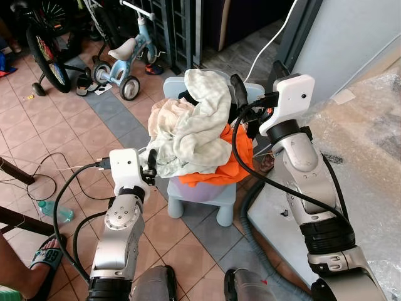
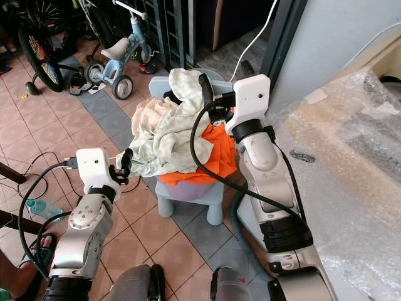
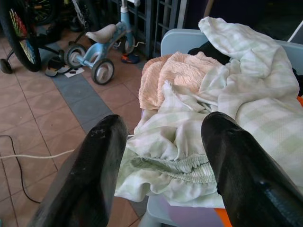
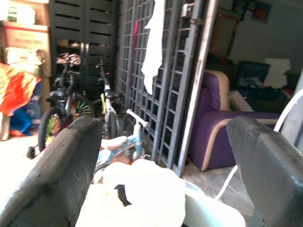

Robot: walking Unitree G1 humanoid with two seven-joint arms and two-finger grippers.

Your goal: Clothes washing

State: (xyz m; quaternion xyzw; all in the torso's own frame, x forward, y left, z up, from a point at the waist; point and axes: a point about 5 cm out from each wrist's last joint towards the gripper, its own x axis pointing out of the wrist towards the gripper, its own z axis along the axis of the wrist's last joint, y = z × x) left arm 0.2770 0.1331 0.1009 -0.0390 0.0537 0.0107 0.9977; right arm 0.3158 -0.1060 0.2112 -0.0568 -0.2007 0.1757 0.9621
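Note:
A heap of clothes sits on a small light-blue child's chair (image 1: 224, 212). A pale green checked garment (image 1: 200, 125) lies on top, a peach one (image 1: 166, 116) at its left, and an orange one (image 1: 233, 162) underneath at the right. My left gripper (image 3: 165, 123) is open at the heap's near left edge, with the green garment's elastic hem between and just beyond its fingers (image 1: 151, 164). My right gripper (image 4: 165, 135) is open, raised beside the top of the heap at its right, holding nothing; both fingers are clear of the green cloth.
A bubble-wrapped appliance (image 1: 369, 144) fills the right side, with a grey hose (image 1: 250, 207) at its foot. A blue tricycle (image 1: 125, 56) and a bicycle (image 1: 47, 44) stand behind the chair. Cables and a bottle (image 1: 53, 210) lie on the tiles at left, near a person's sandalled foot (image 1: 44, 257).

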